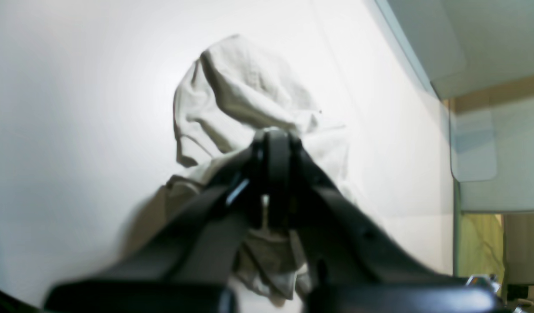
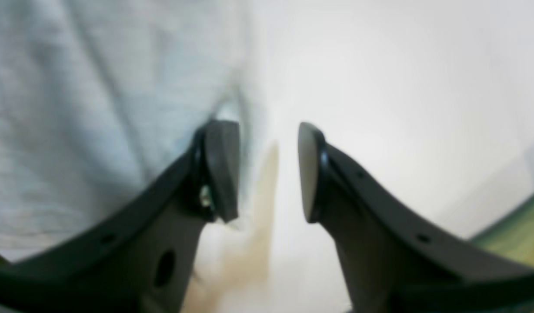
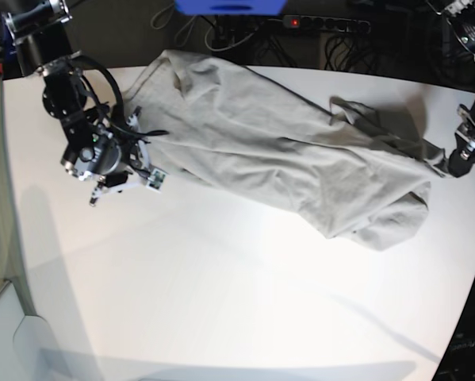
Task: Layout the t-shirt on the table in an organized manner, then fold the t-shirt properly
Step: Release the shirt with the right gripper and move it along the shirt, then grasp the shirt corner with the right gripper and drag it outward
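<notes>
The light grey-beige t-shirt (image 3: 285, 151) lies stretched in a wrinkled diagonal band across the back of the white table (image 3: 221, 286). At the table's right edge my left gripper (image 3: 451, 163) is shut on one end of the cloth. In the left wrist view the left gripper (image 1: 273, 134) pinches a fold, and the t-shirt (image 1: 236, 91) bunches up beyond it. My right gripper (image 2: 267, 169) is moving part open well above the table, one fingertip (image 2: 221, 165) at the edge of the t-shirt (image 2: 75, 108), nothing clamped. In the base view the right arm (image 3: 98, 151) sits at the shirt's left end.
A power strip (image 3: 324, 24), cables and a blue object (image 3: 229, 6) lie behind the table's far edge. The table's side edge (image 1: 406, 52) runs close to the left gripper, with the floor beyond it. Bare white tabletop fills the front half.
</notes>
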`<state>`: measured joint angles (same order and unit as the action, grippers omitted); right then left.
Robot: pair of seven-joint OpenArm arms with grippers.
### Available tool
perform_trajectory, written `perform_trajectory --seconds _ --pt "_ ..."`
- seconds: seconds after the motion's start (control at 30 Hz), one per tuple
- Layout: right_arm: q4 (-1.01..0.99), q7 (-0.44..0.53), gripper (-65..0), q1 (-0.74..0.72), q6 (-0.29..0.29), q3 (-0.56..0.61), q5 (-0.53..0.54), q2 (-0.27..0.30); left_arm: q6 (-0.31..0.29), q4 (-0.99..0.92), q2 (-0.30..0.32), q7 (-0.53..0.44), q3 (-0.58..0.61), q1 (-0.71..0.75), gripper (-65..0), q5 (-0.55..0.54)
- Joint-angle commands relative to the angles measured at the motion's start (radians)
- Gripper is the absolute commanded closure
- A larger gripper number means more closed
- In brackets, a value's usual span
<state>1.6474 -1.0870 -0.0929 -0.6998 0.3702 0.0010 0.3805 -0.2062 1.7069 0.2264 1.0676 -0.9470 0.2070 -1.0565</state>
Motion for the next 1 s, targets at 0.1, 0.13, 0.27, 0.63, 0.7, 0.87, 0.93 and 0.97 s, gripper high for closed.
perform_trajectory --seconds 0.1,0.13,0.27,0.63,0.7,0.87,0.93,0.97 --pt "0.015 0.011 -23.7 -0.008 0.002 -0.006 -0.003 -0.012 -0.006 0.011 0.017 -0.016 -0.004 -0.011 -0.5 -0.02" --pt "0.01 0.011 -23.7 -0.008 0.002 -0.006 -0.003 -0.012 -0.006 0.011 0.017 -0.016 -0.004 -0.011 -0.5 -0.02" --pt "-0.025 0.02 -23.7 -0.008 0.002 -0.007 -0.003 -0.012 -0.006 0.011 0.017 -0.016 -0.002 -0.027 -0.5 -0.018" --pt "-0.275 0.199 -16.5 -0.057 0.002 -0.003 -0.006 -0.01 -0.006 0.011 0.021 -0.016 -0.007 -0.028 -0.5 -0.018" --pt "-0.336 0.221 -7.3 -0.097 0.002 -0.003 -0.008 -0.012 -0.006 0.011 0.021 -0.016 -0.007 -0.03 -0.5 -0.018" --pt "-0.547 0.265 0.0 -0.241 0.002 -0.006 -0.008 -0.019 -0.006 0.011 0.021 -0.014 -0.008 -0.027 -0.5 -0.018" --pt "-0.628 0.299 0.0 -0.305 0.002 -0.006 -0.008 -0.031 -0.006 0.012 0.021 -0.011 -0.008 -0.027 -0.5 -0.018" --pt "-0.674 0.318 0.0 -0.337 0.002 -0.006 -0.008 -0.035 -0.006 0.014 0.021 -0.011 -0.008 -0.025 -0.5 -0.018"
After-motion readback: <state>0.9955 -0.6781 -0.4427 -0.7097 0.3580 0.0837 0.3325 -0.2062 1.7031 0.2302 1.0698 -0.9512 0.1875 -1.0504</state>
